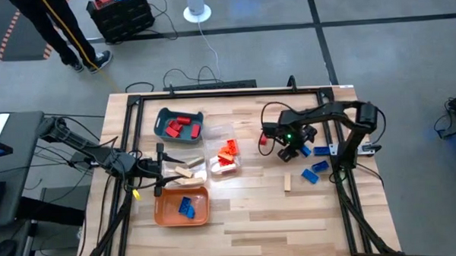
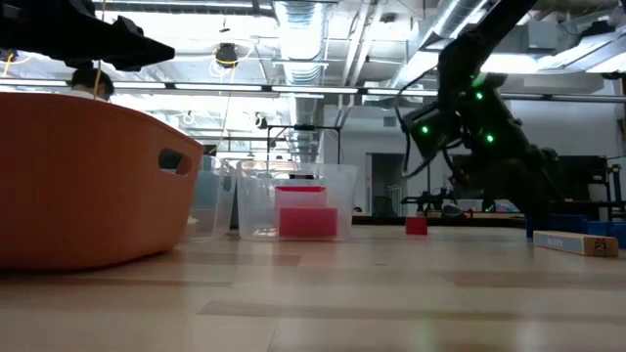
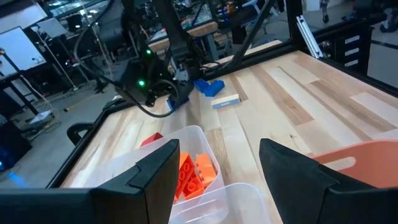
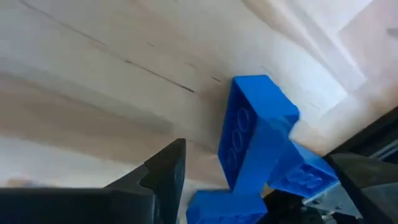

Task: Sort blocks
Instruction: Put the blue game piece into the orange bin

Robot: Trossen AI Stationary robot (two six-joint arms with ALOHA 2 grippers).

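Observation:
My right gripper (image 1: 292, 146) is low over the table's right half and open. In the right wrist view its fingers (image 4: 163, 175) stand on either side of a clump of blue blocks (image 4: 255, 140). More blue blocks (image 1: 315, 171) lie on the table near it, along with a red block (image 1: 264, 140) and a tan block (image 1: 288, 183). My left gripper (image 3: 217, 180) is open and hovers above the clear tray of tan blocks (image 1: 185, 173), touching nothing. Red blocks sit in the teal tray (image 1: 161, 119), orange ones in a clear tray (image 1: 227, 154), blue ones in the orange tray (image 1: 164, 210). My right gripper is open around the blue blocks (image 4: 236, 149), which reach up between the fingers. One finger (image 4: 163, 175) stands apart from them. I cannot tell whether the other finger (image 4: 367, 180) touches them.
The trays cluster on the table's left half. A dark frame rail (image 1: 211, 87) runs along the far edge, and rails run down both sides. Bare wood lies near the front edge (image 1: 292, 224). A person's legs (image 1: 65, 35) show on the floor beyond the table.

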